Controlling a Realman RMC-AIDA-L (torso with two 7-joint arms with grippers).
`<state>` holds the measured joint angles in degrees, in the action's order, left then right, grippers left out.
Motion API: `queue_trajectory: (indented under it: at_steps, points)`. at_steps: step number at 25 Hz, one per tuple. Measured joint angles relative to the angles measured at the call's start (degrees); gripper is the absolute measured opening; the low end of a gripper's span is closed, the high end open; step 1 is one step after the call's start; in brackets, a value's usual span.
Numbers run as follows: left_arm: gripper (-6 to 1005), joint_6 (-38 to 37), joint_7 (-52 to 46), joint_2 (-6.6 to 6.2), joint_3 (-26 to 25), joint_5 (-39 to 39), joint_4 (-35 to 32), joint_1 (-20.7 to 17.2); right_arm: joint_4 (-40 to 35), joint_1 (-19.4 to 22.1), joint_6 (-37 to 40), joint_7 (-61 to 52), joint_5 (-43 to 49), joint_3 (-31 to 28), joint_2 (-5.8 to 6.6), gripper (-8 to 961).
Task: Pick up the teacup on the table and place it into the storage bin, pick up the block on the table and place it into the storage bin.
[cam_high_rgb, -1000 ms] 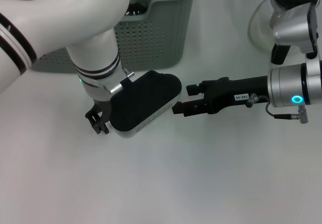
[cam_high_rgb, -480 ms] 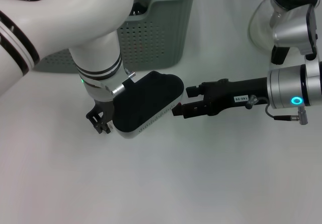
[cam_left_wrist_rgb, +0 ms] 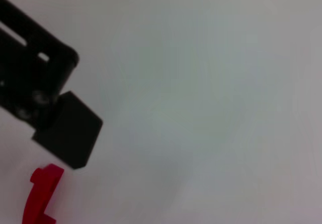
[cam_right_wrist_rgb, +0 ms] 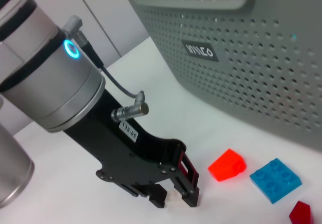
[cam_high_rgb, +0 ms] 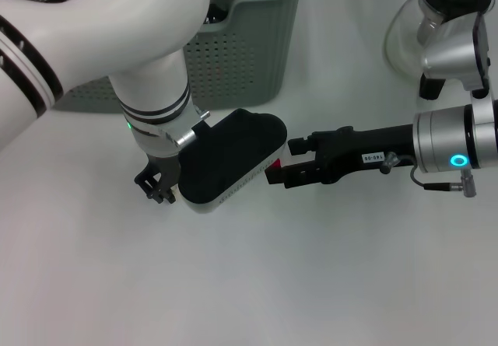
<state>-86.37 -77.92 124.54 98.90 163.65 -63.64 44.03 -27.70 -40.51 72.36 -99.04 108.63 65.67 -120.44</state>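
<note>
Left gripper (cam_right_wrist_rgb: 176, 196): low over the bench (cam_high_rgb: 311, 284), fingers slightly apart, closing on a small clear block | right gripper (cam_high_rgb: 276, 173): beside it, state unclear | blocks: red (cam_right_wrist_rgb: 227, 164), blue (cam_right_wrist_rgb: 275, 179), beside storage bin (cam_high_rgb: 241, 50).

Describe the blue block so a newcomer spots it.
Start at the grey-green perforated plastic storage bin. At the foot of its labelled wall, three small blocks lie on the white table. Yours is the flat blue studded brick, between an orange-red wedge and a dark red piece.
</note>
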Motion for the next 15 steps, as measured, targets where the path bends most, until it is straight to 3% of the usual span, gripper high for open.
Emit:
queue_trajectory:
  at_steps: [7, 11, 15]
  points:
    - [409, -4.5, -3.9, -0.14, -3.7, -0.2, -4.2, 0.1, 0.4, 0.2, 0.1, 1.1, 0.0, -0.4, -0.03, 912]
    - [389, -13.5, -4.2, -0.17, -16.0, -3.9, -8.7, 0.6, 0.4, 0.6, 0.4, 1.6, 0.0, -0.5, 0.11, 912]
    - [362, -23.4, -4.2, -0.44, -36.4, -9.9, -10.9, 2.8, -0.1, 1.1, 0.7, 1.9, 0.0, -0.5, 0.47, 911]
